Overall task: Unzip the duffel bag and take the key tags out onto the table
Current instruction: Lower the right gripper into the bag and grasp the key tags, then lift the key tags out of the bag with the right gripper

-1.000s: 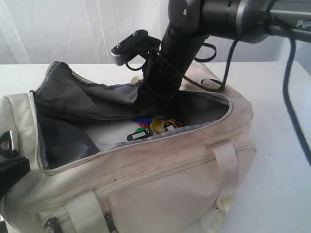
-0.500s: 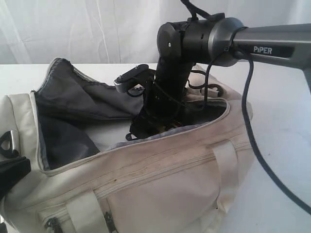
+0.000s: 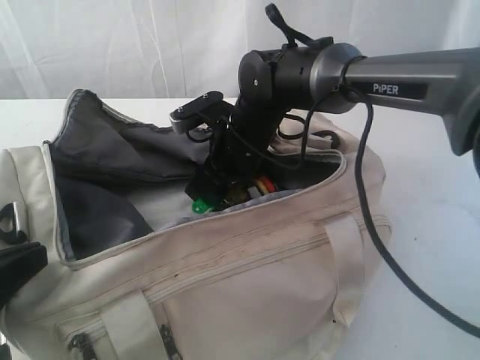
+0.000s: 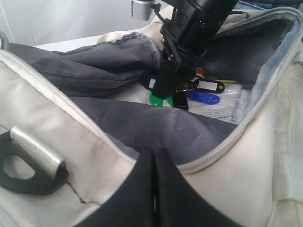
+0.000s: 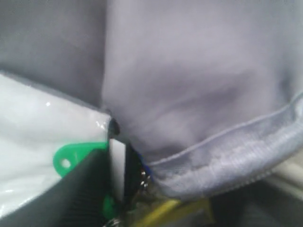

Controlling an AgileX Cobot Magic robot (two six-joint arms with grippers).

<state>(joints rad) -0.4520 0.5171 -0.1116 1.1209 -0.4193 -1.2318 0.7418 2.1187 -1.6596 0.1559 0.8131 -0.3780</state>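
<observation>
The cream duffel bag (image 3: 247, 285) lies unzipped on the white table (image 3: 435, 247), its grey lining folded back. My right gripper (image 3: 217, 191) reaches down into the opening and is closing around the key tags (image 3: 259, 185). A green tag pokes out beside its fingers. From the left wrist view the right gripper (image 4: 166, 90) stands over the key tags (image 4: 203, 97), with blue and black-framed tags beside it. In the right wrist view one dark finger (image 5: 87, 189) presses a white-faced tag, with the green one (image 5: 71, 158) behind. My left gripper (image 4: 155, 158) is shut at the bag's near rim (image 4: 47, 118).
A clear plastic packet (image 4: 227, 106) lies on the bag's floor under the tags. A black D-ring with a metal bar (image 4: 28, 158) hangs on the bag's end. The grey flap (image 3: 112, 150) crowds the opening's left side. White curtain behind the table.
The right arm dropped deeper into the bag, then shifted left a little. Its fingers opened wider, and the green tag now shows left of the fingers.
</observation>
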